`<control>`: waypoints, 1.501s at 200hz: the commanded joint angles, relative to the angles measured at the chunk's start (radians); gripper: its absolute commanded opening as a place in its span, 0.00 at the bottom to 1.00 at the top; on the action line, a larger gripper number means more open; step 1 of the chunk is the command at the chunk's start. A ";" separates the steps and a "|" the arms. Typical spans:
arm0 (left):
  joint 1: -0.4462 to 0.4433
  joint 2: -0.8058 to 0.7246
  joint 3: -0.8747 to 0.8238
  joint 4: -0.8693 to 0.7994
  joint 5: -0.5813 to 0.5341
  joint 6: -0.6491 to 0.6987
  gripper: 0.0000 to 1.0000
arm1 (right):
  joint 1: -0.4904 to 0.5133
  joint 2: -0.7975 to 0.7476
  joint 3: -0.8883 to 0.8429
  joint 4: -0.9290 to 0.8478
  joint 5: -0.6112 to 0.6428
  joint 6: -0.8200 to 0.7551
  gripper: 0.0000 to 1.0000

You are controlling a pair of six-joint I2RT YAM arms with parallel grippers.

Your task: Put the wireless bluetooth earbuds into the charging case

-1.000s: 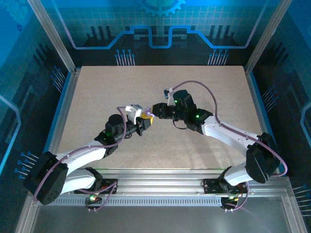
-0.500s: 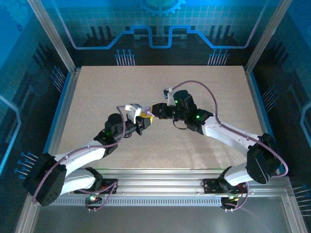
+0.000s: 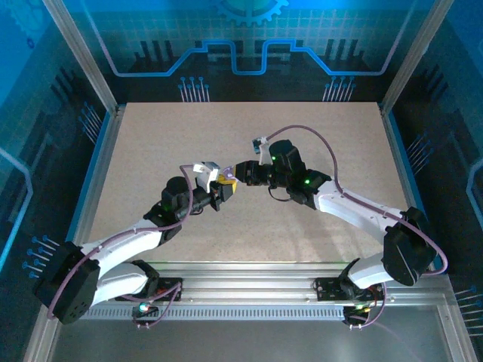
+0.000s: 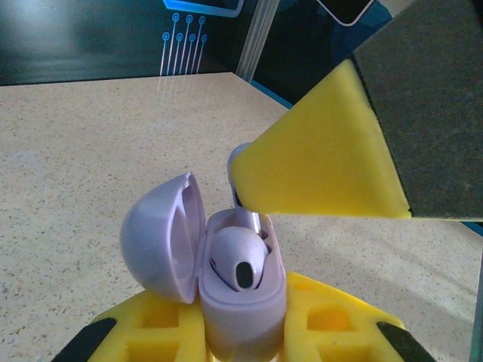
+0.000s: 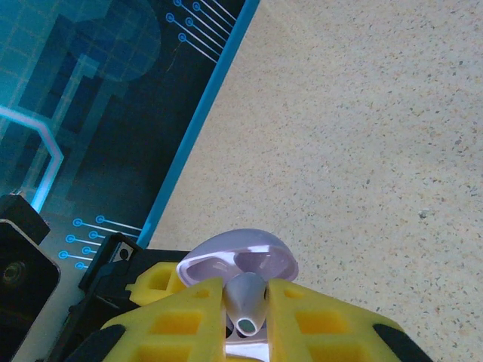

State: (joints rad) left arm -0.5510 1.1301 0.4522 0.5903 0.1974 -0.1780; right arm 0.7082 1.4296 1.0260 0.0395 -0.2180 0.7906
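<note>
While the overhead view gives you just a lavender speck where the two tools meet, your wrist cameras resolve it. On the right wrist camera, the right gripper (image 5: 247, 309) is closed on the held earbud (image 5: 243, 292). Its yellow fingers press both sides of the grey-lavender head, and the dark end port faces the lens. Just beyond it you see the hollow of the open lid (image 5: 249, 255).

Your left wrist camera shows what that view hides. The charging case (image 4: 243, 317) stands upright at bottom centre, lid swung open to the left. The left gripper (image 4: 241, 335) is clamped on its lower body, one yellow finger on each side. A seated earbud (image 4: 238, 262) lies in the near well. The held earbud hangs stem-down into the well behind it, under the right gripper's finger entering from the upper right.

From above, both arms lean inward over the table (image 3: 151, 143). The left arm rises from the lower left and the right from the lower right, elbow bent, so the tips meet slightly left of centre.
</note>
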 commanded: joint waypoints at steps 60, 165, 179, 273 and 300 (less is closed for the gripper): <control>-0.002 -0.044 0.049 0.048 -0.016 0.030 0.05 | 0.015 -0.006 -0.020 -0.026 -0.014 -0.019 0.20; -0.002 -0.051 0.043 0.045 -0.010 0.033 0.05 | 0.016 -0.007 -0.022 -0.029 -0.030 -0.034 0.20; -0.003 -0.054 0.041 0.045 -0.013 0.031 0.05 | 0.015 -0.009 -0.021 -0.028 -0.032 -0.034 0.19; -0.003 -0.066 0.043 0.031 -0.017 0.039 0.05 | 0.015 -0.015 -0.040 -0.015 -0.041 -0.042 0.20; -0.002 -0.068 0.050 0.021 -0.016 0.051 0.05 | 0.016 -0.015 -0.038 -0.007 -0.051 -0.049 0.20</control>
State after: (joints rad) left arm -0.5510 1.1030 0.4522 0.5453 0.1974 -0.1551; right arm 0.7090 1.4250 1.0077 0.0593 -0.2447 0.7654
